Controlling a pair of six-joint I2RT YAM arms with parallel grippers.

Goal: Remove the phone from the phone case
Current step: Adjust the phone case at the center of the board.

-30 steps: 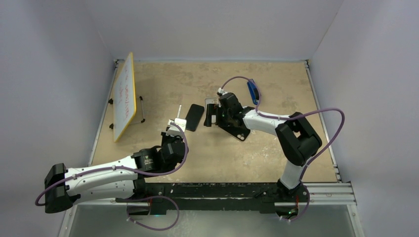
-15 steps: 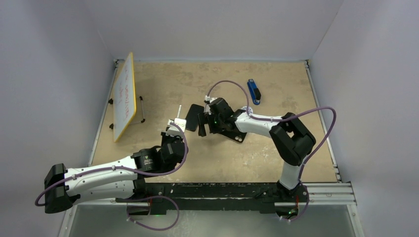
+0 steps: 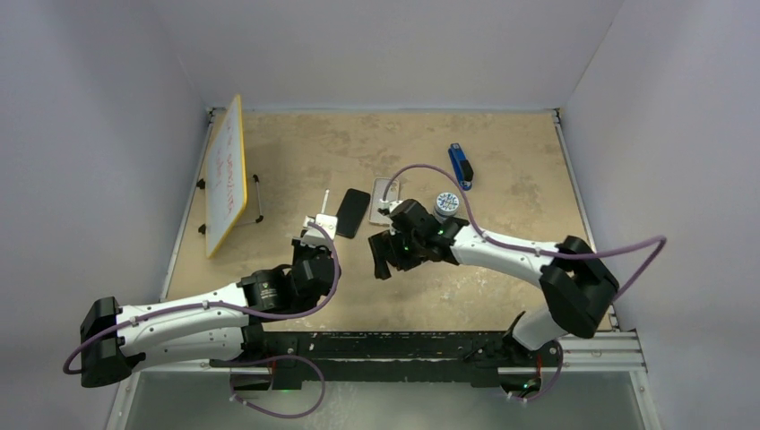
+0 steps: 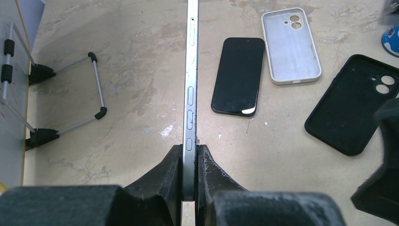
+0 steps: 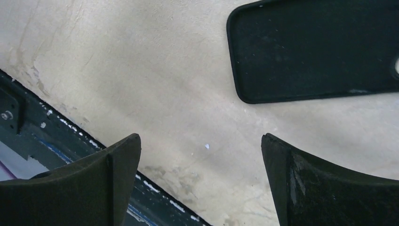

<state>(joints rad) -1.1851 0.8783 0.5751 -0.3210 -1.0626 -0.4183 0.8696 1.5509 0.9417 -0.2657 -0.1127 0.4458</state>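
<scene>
My left gripper (image 4: 189,148) is shut on the lower end of a silver phone (image 4: 191,84), held on edge above the table and seen side-on with its buttons showing. In the top view that gripper (image 3: 315,231) sits left of centre. An empty black phone case (image 4: 350,103) lies flat to the right, inside facing up. An empty white case (image 4: 291,46) and a black phone (image 4: 237,75) lying flat are farther back. My right gripper (image 5: 201,136) is open over bare table, with the black case (image 5: 315,47) just beyond its fingers and nothing between them.
A small whiteboard on a wire stand (image 3: 226,175) stands at the left. A blue stapler (image 3: 460,166) and a round tin (image 3: 445,204) lie at the back right. The table's near edge and black rail (image 5: 28,127) are close to the right gripper.
The right arm swung from beside the white case toward the near edge, its gripper staying open, which uncovered the round tin. The left arm and the held phone stayed put.
</scene>
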